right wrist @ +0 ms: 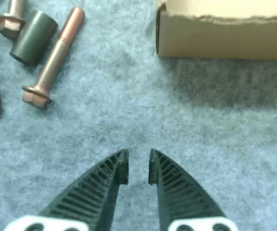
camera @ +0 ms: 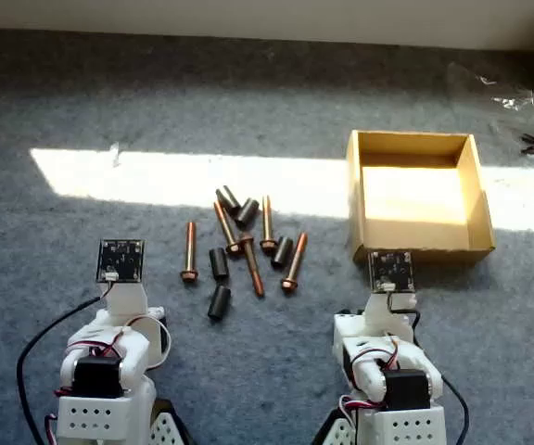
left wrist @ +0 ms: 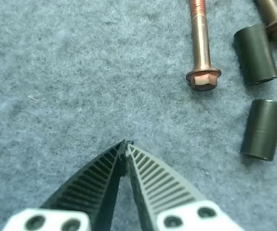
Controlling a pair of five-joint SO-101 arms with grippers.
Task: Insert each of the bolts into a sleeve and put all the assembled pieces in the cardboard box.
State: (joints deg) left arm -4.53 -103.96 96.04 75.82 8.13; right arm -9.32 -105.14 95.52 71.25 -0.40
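Grey carpet (camera: 82,102), sunlit band across the middle, wide stretch at 9 o'clock. Cardboard box (camera: 452,248) at 2 o'clock, near the right fingers (right wrist: 172,187), which are slightly parted and hold nothing. Bolts (camera: 189,250) and sleeves (camera: 219,302) scattered centre. Left fingers (left wrist: 148,168) closed, empty; nearest bolt apart, about their 2 o'clock.

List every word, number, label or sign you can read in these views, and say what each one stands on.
No text can be read.
cardboard box: bare walls, no print.
bolt: no legible stamp on its head.
sleeve: plain dark surface.
circuit board: any marks are too small to read.
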